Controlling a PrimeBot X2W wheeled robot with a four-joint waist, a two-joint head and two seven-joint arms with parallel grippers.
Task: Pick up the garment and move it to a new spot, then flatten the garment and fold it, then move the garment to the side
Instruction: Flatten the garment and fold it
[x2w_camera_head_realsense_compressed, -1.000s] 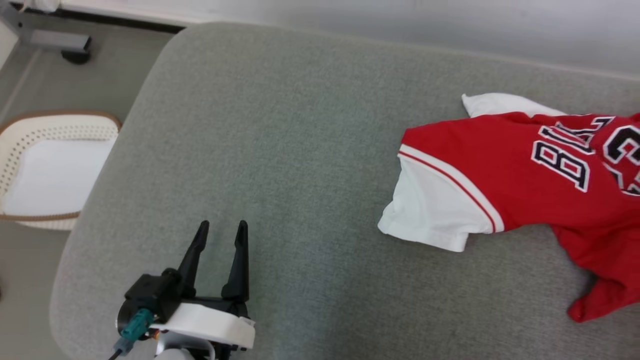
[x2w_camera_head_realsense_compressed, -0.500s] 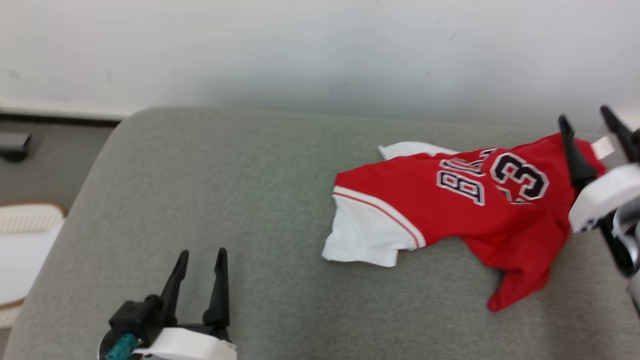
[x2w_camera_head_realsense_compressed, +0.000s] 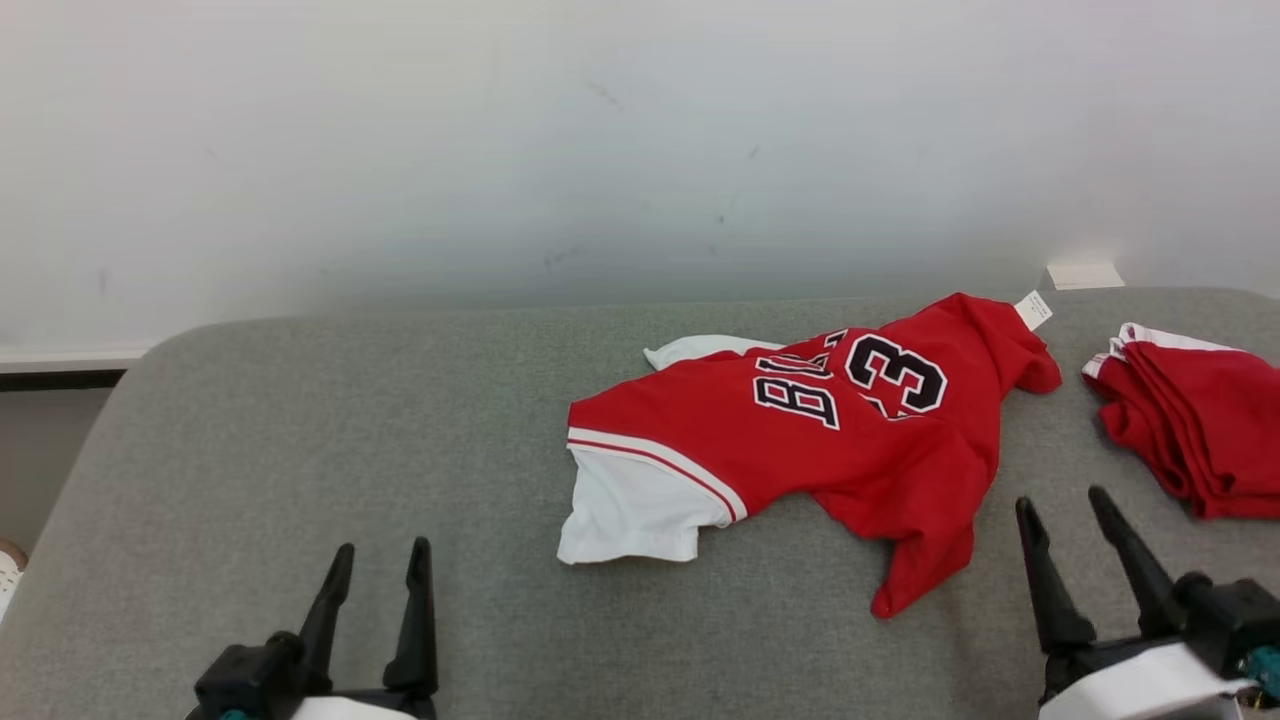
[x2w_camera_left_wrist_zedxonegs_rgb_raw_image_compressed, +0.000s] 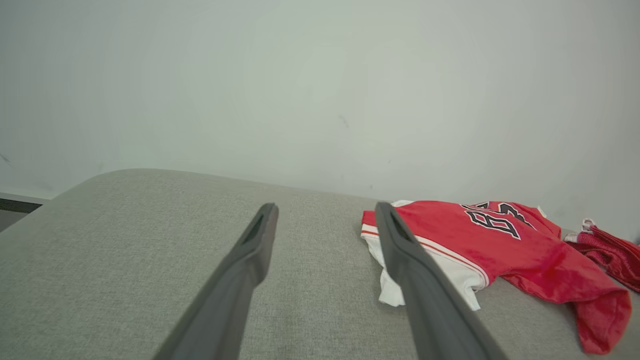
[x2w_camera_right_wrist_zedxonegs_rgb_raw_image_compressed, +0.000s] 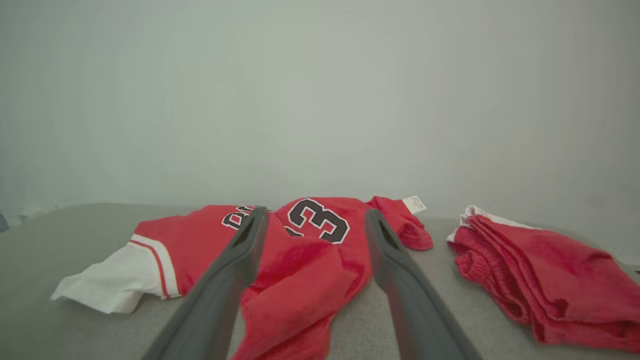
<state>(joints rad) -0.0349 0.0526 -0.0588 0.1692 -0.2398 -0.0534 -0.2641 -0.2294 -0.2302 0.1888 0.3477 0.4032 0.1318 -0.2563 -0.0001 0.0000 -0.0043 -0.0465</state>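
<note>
The garment (x2w_camera_head_realsense_compressed: 800, 440) is a red jersey with white sleeves and the number 33, lying crumpled on the grey cushioned surface (x2w_camera_head_realsense_compressed: 300, 450), right of centre. The left wrist view has the garment (x2w_camera_left_wrist_zedxonegs_rgb_raw_image_compressed: 500, 245) to the right of the fingers; in the right wrist view the garment (x2w_camera_right_wrist_zedxonegs_rgb_raw_image_compressed: 300, 250) lies straight ahead. My left gripper (x2w_camera_head_realsense_compressed: 380, 555) hovers open at the lower left, well clear of the jersey, nothing between its fingers. My right gripper (x2w_camera_head_realsense_compressed: 1062, 500) stands open at the lower right, just right of the jersey's lower hem, holding nothing.
A second red garment (x2w_camera_head_realsense_compressed: 1190, 430), folded, lies at the far right of the surface (x2w_camera_right_wrist_zedxonegs_rgb_raw_image_compressed: 540, 270). A pale wall (x2w_camera_head_realsense_compressed: 640, 150) rises right behind the surface. The surface's rounded left edge (x2w_camera_head_realsense_compressed: 90, 440) drops to the floor.
The head camera has swung right and tilted up, bringing the wall and the folded red garment into view. My right gripper has moved from beside the jersey's top to the lower right.
</note>
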